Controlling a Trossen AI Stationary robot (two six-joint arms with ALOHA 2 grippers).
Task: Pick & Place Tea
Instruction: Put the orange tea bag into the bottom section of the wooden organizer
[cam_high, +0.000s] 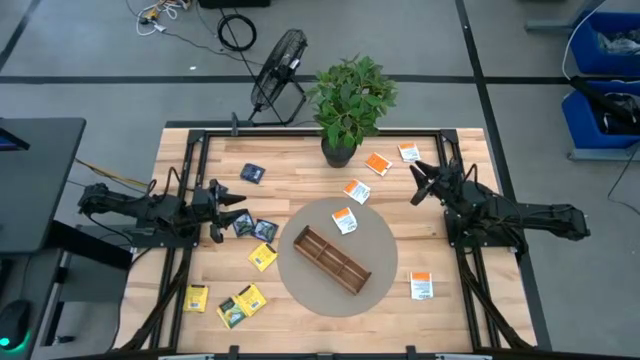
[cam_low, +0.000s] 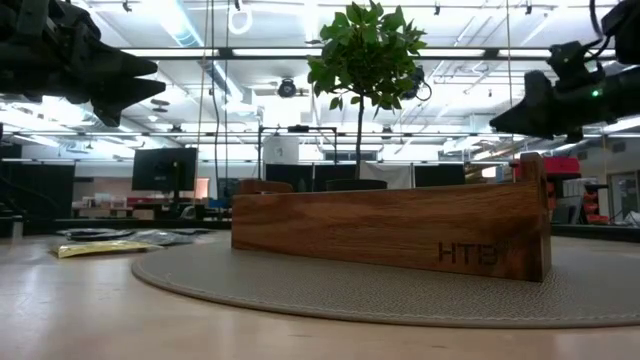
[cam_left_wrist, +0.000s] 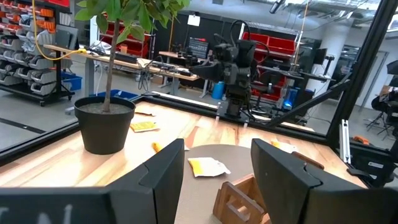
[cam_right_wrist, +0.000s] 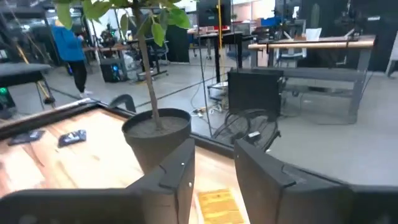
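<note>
Small square tea sachets lie flat on the table: orange-and-white ones (cam_high: 357, 190) at the far right, one (cam_high: 344, 221) on the round mat, navy ones (cam_high: 243, 225) and yellow ones (cam_high: 263, 257) at the left. The brown divided tray (cam_high: 332, 260) stands on the mat. My left gripper (cam_high: 240, 205) hovers level at the table's left, above the navy sachets, open and with nothing between its fingers (cam_left_wrist: 217, 165). At the right, my right gripper (cam_high: 415, 182) also hangs level and open with nothing in it (cam_right_wrist: 214, 155); an orange sachet (cam_right_wrist: 217, 205) lies on the table below it.
A potted plant (cam_high: 350, 100) stands at the table's far edge, between the arms. The grey round mat (cam_high: 300, 290) covers the table's middle. Black frame rails (cam_high: 190, 150) run along the table's sides. A fan (cam_high: 280, 65) stands on the floor beyond the table.
</note>
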